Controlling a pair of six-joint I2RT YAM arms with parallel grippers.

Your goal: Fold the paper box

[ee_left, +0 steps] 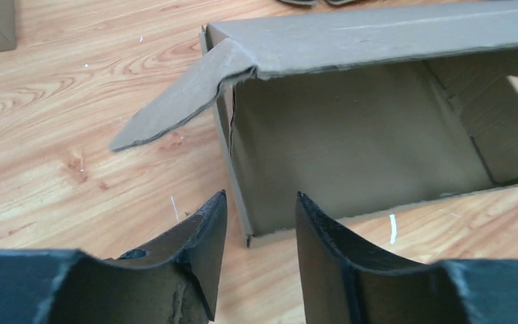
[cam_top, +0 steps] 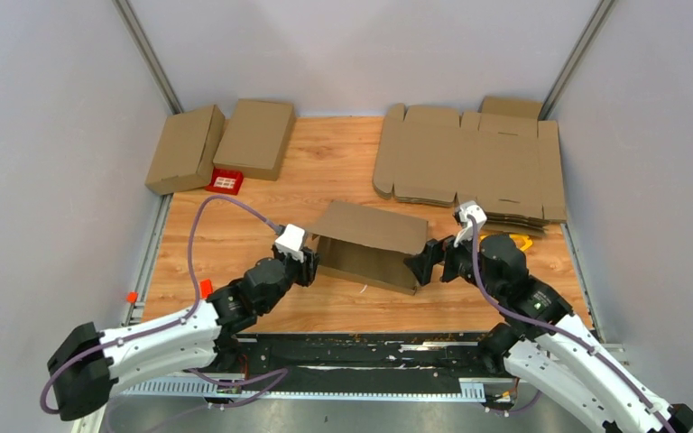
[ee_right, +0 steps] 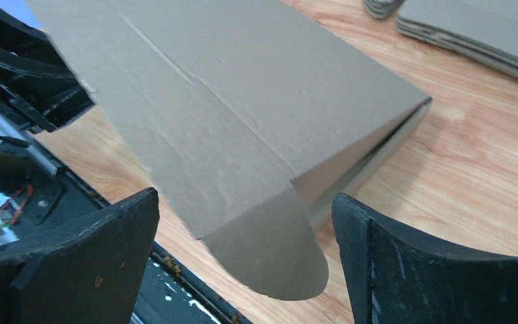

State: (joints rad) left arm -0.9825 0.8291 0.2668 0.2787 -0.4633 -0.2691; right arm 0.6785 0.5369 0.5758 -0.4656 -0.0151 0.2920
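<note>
A half-folded brown paper box (cam_top: 367,245) stands on the wooden table, its open side toward the arms, its lid raised. My left gripper (cam_top: 309,264) is at its left end, open and empty; in the left wrist view (ee_left: 260,209) the box's near left corner (ee_left: 248,233) stands just ahead of the gap between the fingertips and a side flap (ee_left: 175,111) sticks out left. My right gripper (cam_top: 421,264) is at the box's right end, open wide; in the right wrist view (ee_right: 246,209) the rounded lid flap (ee_right: 270,250) hangs between the fingers without touching them.
A stack of flat box blanks (cam_top: 469,162) lies at the back right. Two folded boxes (cam_top: 221,144) and a small red item (cam_top: 226,182) sit at the back left. A black rail (cam_top: 361,347) runs along the table's near edge.
</note>
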